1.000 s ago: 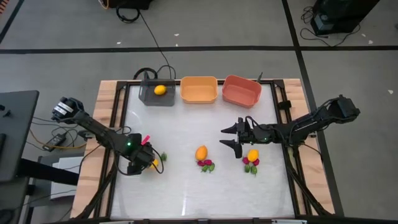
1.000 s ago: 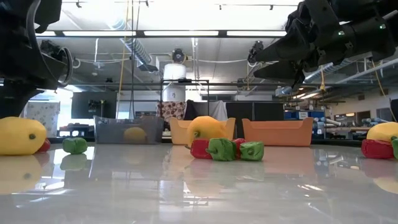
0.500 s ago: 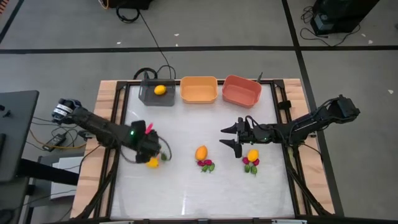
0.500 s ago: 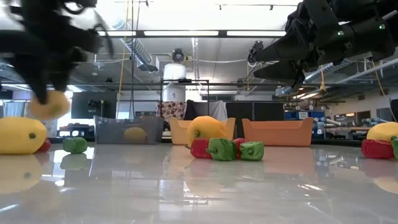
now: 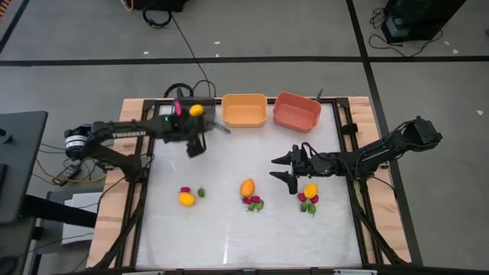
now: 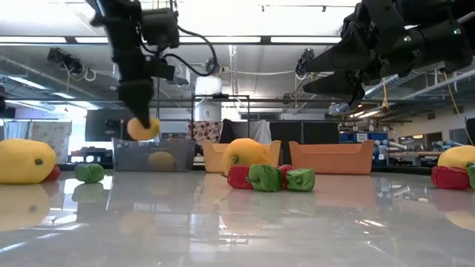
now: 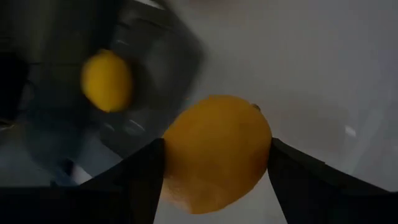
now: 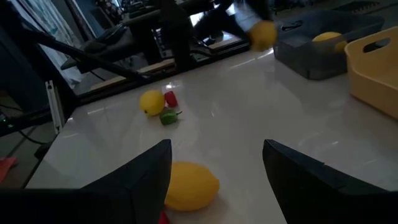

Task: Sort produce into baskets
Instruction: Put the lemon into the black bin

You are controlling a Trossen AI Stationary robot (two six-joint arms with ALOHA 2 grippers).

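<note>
Left gripper (image 5: 195,145) clamped, raised — right gripper (image 5: 284,168) agape, hovering.

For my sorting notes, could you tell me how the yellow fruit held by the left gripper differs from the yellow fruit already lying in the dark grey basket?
The held fruit is clamped between the left gripper's fingers above the table, just short of the dark grey basket; the binned fruit rests loose inside that basket. The held fruit shows in the open air in the low view, the binned one only through the basket's wall. Both are rounded and yellow-orange.
</note>
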